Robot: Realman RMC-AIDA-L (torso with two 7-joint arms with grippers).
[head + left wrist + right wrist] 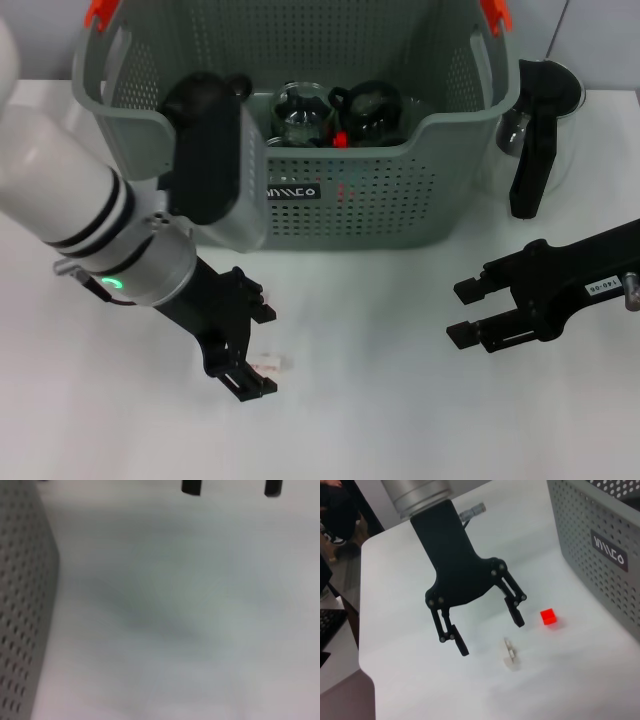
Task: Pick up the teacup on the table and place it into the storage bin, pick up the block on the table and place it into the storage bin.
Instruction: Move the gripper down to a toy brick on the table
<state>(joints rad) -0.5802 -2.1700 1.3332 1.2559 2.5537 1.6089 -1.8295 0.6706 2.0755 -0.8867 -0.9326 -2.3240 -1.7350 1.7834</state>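
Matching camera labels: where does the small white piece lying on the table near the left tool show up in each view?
Head view: the small white piece lies beside the left tool's fingertips.
Left wrist view: not in it.
Right wrist view: it lies by the open left tool, near a small red cube.
Shared landmark: the grey-green perforated plastic storage bin.
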